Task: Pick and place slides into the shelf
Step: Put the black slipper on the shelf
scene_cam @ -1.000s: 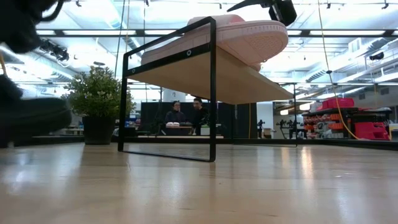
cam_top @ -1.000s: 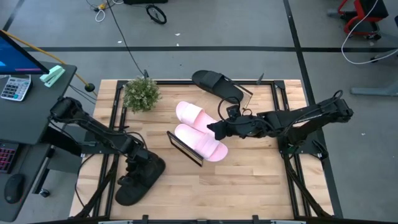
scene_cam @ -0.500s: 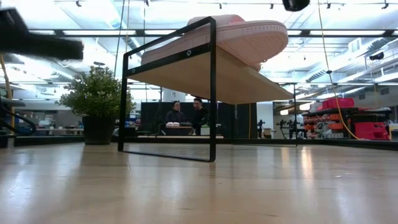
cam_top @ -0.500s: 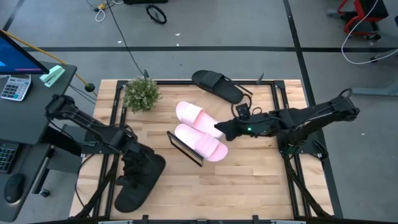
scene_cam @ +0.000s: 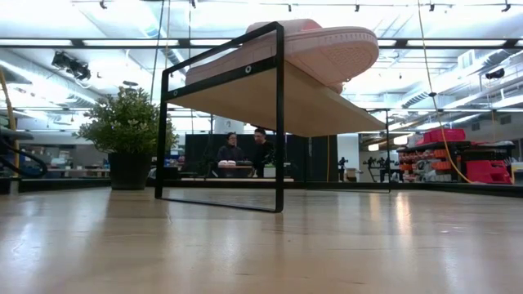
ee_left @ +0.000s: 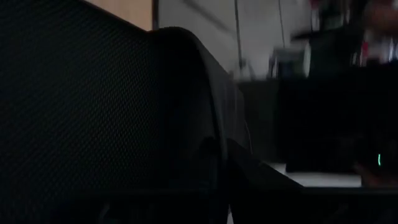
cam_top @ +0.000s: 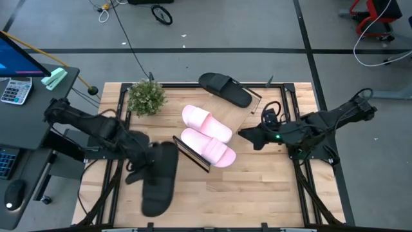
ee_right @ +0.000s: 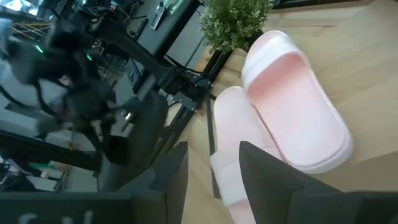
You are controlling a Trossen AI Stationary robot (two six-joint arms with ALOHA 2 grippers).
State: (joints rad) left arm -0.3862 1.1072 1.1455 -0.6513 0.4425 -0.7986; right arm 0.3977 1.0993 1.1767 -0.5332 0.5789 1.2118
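Two pale pink slides (cam_top: 207, 135) lie side by side, soles down, on the light-wood shelf (cam_top: 247, 117); the low view shows one pink slide (scene_cam: 327, 45) on the shelf board (scene_cam: 310, 102). One black slide (cam_top: 224, 88) rests on the shelf board at its far end. My left gripper (cam_top: 138, 166) is shut on the other black slide (cam_top: 159, 179), left of the shelf's black end frame. My right gripper (cam_top: 243, 133) is open and hovers right of the pink slides (ee_right: 292, 106), touching nothing. My left gripper holds the black slide by its left side (cam_top: 149, 169), coming at it from the table's left. The slide is lifted clear of the table, lengthwise from far to near. In the left wrist view the slide's dark textured surface (ee_left: 93, 106) hides the place of contact.
A potted plant (cam_top: 147, 96) stands at the table's far left, behind the shelf. The right arm's base sits at the table's right edge (cam_top: 309, 145). Bare wood lies along the near edge (cam_top: 244, 193). Two people sit in the room beyond the table (scene_cam: 245, 151).
My left gripper has lifted the black slide off the table's near left area and carried it right, toward the shelf, turning it about. My right gripper has drawn back from the pink slides toward the table's right edge. The pink slides have stayed on the shelf.
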